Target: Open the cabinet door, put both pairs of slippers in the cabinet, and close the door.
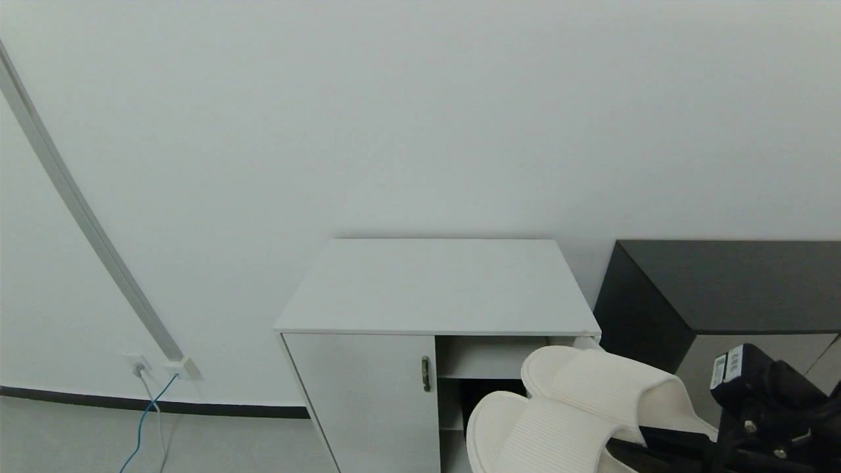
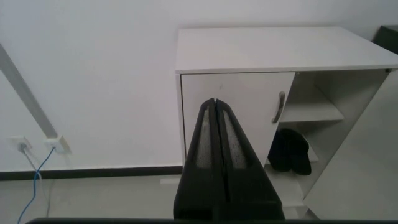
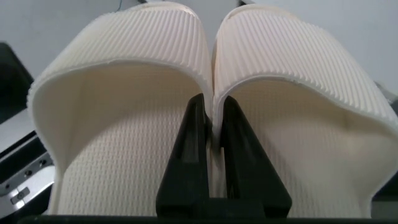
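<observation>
— Got the cream slippers [image 1: 578, 410] [image 3: 124, 93]?
— Yes. Clamped in the right gripper [image 3: 212, 106], fingers closed tight on the two inner edges pressed together. One slipper on either side, toes pointing away from the wrist.

— Placed how against the white cabinet [image 1: 433, 289]?
— Held in the air just before its open right half [image 1: 489, 361], toes towards the shelves. Cannot tell any contact with the cabinet. Covers the lower part of that opening in the head view.

— And the right arm [image 1: 762, 407]?
— Low on the right, wrist behind the heels, pointed at the opening.

— Anything inside?
— A pair of dark slippers [image 2: 291, 150], side by side on a lower shelf, beneath a white shelf board [image 2: 317, 112].

— Left door [image 1: 361, 394]?
— Shut, with a metal handle [image 1: 426, 373] at its inner edge.

— Left gripper [image 2: 215, 102]?
— Closed finger against finger, holding nothing. Well apart from the cabinet, aimed at the shut door.

— Round about?
— A black cabinet [image 1: 723, 282] just beside the white one on the right. Wall sockets [image 1: 138, 362] and a blue cable [image 1: 148, 414] off to the left, below a slanting grey conduit [image 1: 79, 210].
</observation>
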`<state>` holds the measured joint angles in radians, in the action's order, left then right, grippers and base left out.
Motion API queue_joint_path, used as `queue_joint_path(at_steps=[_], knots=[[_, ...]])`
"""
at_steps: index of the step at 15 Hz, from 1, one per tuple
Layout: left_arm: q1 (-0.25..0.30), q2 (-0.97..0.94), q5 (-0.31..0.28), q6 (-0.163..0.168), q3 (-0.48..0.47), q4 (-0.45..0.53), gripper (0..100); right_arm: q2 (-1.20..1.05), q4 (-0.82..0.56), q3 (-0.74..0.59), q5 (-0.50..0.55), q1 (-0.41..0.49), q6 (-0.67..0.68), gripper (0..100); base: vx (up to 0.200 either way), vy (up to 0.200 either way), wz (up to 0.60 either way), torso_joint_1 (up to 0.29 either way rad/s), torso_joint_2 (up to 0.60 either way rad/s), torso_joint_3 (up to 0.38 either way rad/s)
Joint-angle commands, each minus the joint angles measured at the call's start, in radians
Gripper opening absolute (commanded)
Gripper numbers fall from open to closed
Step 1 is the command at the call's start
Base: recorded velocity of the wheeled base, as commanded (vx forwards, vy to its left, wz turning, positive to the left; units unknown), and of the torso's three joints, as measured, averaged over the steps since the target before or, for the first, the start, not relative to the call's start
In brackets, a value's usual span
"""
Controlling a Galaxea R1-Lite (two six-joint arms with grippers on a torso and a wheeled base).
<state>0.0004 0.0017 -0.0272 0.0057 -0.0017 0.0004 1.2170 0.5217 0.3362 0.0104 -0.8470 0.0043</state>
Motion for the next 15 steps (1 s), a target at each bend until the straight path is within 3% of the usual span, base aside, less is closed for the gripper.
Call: queue_joint_path(at_steps=[1,9,15], knots=[[0.001,0.0,0.0,0.0,0.0,0.0,0,0.007,0.003,0.0,0.002,-0.001,0.0,0,0.0,0.0,0.0,0.0,0.0,0.0],[0.001,0.0,0.0,0.0,0.0,0.001,0,0.065,0.026,0.014,-0.006,-0.061,-0.038,0,0.0,0.0,0.0,0.0,0.0,0.0],[0.003,0.0,0.001,0.0,0.0,0.0,0,0.271,0.302,0.006,0.002,-0.083,-0.032,0,0.0,0.0,0.0,0.0,0.0,0.0]])
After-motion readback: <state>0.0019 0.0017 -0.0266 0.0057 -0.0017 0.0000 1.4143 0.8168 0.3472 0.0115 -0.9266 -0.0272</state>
